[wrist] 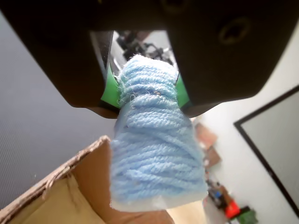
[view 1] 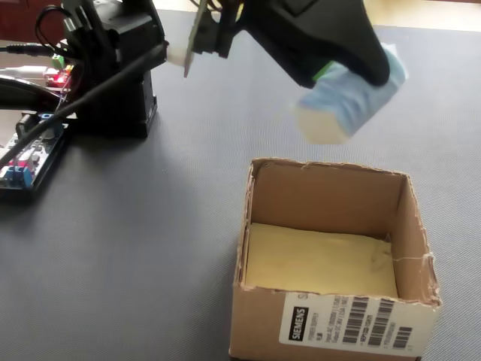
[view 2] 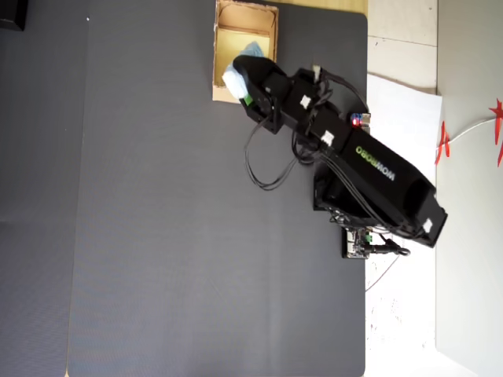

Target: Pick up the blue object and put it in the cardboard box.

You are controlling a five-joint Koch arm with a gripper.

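Observation:
The blue object (wrist: 154, 154) is a pale blue bundle of wound yarn, clamped between the green pads of my gripper (wrist: 145, 91). In the fixed view the blue object (view 1: 349, 101) hangs in the air above the far wall of the cardboard box (view 1: 331, 188), held by my gripper (view 1: 353, 75). The box is open on top with a yellowish floor. The overhead view shows the blue object (view 2: 238, 72) over the near edge of the cardboard box (view 2: 224, 17), with my gripper (view 2: 248, 82) shut on it. In the wrist view the box rim (wrist: 51, 179) lies below left.
A dark grey mat (view 2: 157, 204) covers the table. The arm's base and a circuit board with cables (view 1: 30, 150) stand at the left of the fixed view. A white floor strip (view 2: 401, 102) borders the mat on the right in the overhead view.

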